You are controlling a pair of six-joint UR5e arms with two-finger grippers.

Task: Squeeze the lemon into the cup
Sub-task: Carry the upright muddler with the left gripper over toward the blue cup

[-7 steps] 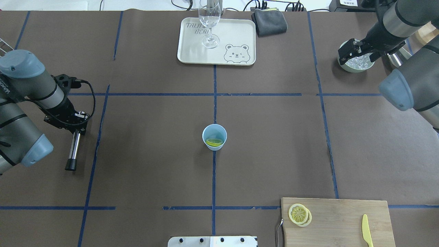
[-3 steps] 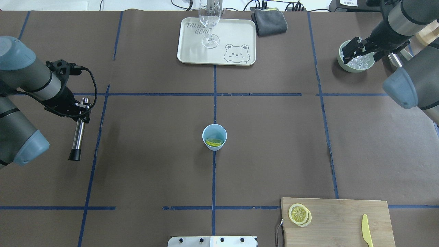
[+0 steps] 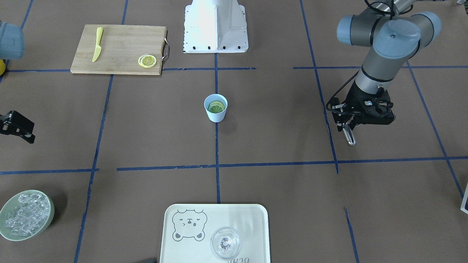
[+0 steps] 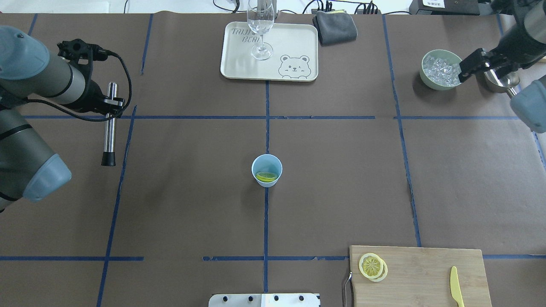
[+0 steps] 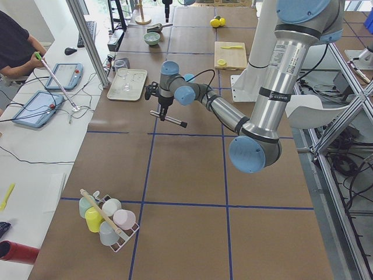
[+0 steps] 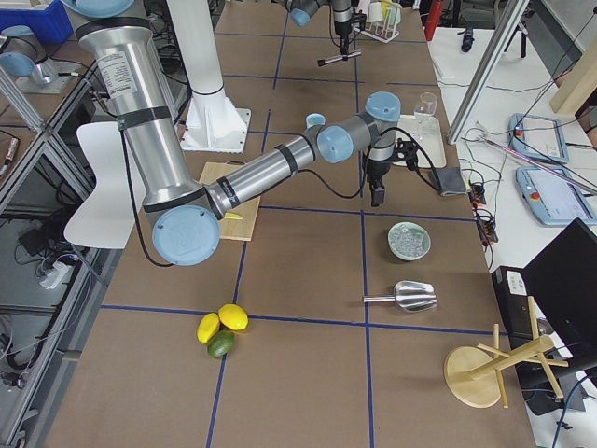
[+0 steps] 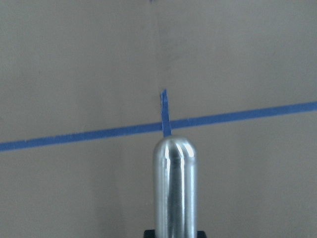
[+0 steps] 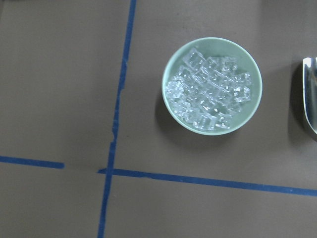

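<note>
A table covered in matte brown paper was crossed by blue tape lines. At its centre stood the cup [image 4: 266, 169], small, light blue and tapered, with no handle and a plain plastic look. The lemon slice [image 4: 266, 176] lay flat inside the cup near the bottom, showing a green rind and pale segmented flesh.

At the table's left side, the left gripper [image 4: 111, 102] was clamped around a metal muddler [image 4: 109, 132]. This was a polished chrome cylinder with one rounded end and a black tip at the other. The exterior left view showed it held roughly level above the paper, well apart from the cup.

At the far right, the right gripper [image 4: 467, 70] hung just beside a round, pale-green bowl [image 8: 166, 99]. Whether its fingers were spread or closed could not be made out. The bowl was heaped with clear, glossy ice cubes [image 8: 210, 87], and a shiny metal scoop [image 8: 309, 94] lay near it.

A cream rectangular tray [image 4: 294, 38] with rounded corners and a printed bear face sat at the far edge, carrying a clear wine glass [image 4: 260, 25]. A folded grey cloth [image 4: 335, 26] lay beside the tray. At the near edge, a wooden cutting board [image 4: 422, 273] bore stacked lemon slices [image 4: 372, 266] and a slim yellow knife [image 4: 456, 286].
</note>
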